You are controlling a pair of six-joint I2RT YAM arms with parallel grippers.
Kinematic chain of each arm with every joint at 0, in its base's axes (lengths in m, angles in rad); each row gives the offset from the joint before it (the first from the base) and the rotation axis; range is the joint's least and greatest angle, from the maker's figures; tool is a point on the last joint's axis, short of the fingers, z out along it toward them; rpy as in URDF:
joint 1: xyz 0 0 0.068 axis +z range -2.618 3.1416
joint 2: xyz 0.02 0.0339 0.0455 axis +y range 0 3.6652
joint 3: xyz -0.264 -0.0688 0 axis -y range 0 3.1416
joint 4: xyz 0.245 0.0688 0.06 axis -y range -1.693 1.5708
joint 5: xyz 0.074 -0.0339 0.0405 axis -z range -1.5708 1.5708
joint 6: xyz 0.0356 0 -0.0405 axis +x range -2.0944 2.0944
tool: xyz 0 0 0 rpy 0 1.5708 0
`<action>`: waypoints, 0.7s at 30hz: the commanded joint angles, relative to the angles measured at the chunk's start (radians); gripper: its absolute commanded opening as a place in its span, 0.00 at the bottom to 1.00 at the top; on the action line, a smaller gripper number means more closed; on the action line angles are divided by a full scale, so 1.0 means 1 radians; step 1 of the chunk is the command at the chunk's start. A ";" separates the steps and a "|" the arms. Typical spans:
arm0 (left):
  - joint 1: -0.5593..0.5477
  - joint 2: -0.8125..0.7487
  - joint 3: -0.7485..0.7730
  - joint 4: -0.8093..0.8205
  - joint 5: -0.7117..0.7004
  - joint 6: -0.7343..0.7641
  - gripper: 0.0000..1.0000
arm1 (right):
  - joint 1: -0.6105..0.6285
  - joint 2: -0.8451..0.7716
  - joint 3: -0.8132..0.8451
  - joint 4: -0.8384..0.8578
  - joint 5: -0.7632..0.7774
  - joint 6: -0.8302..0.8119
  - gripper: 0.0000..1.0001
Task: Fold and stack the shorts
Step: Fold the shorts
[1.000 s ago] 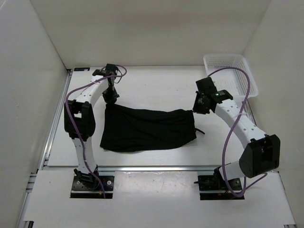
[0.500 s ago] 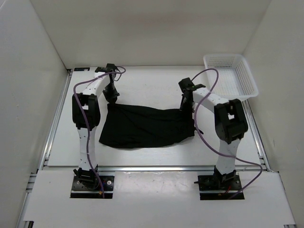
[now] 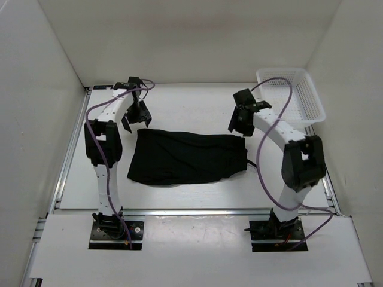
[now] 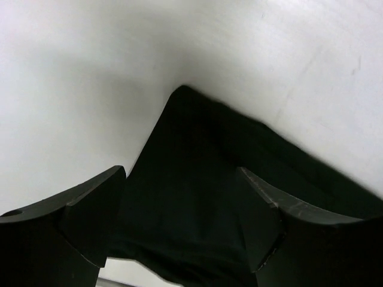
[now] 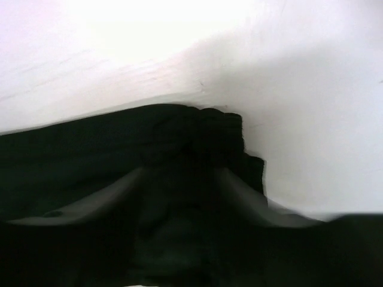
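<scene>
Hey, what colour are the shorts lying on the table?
The shorts are plain black, with no pattern visible. The top external view shows them best.

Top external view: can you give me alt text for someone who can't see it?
Black shorts lie flat on the white table, with the left gripper and right gripper open near their two far corners, holding nothing. A white mesh basket sits at the table's far right corner.
</scene>
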 commanded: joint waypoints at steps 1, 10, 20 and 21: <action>0.012 -0.182 -0.067 0.015 -0.011 0.012 0.85 | -0.009 -0.186 0.012 -0.006 0.035 -0.024 0.65; 0.035 -0.418 -0.475 0.127 -0.013 0.001 0.83 | -0.009 -0.418 -0.283 -0.035 -0.049 -0.046 0.98; 0.122 -0.443 -0.635 0.201 0.047 -0.009 0.81 | -0.130 -0.572 -0.609 0.127 -0.334 0.023 1.00; 0.122 -0.434 -0.644 0.210 0.047 -0.018 0.80 | -0.156 -0.561 -0.620 0.140 -0.353 0.033 1.00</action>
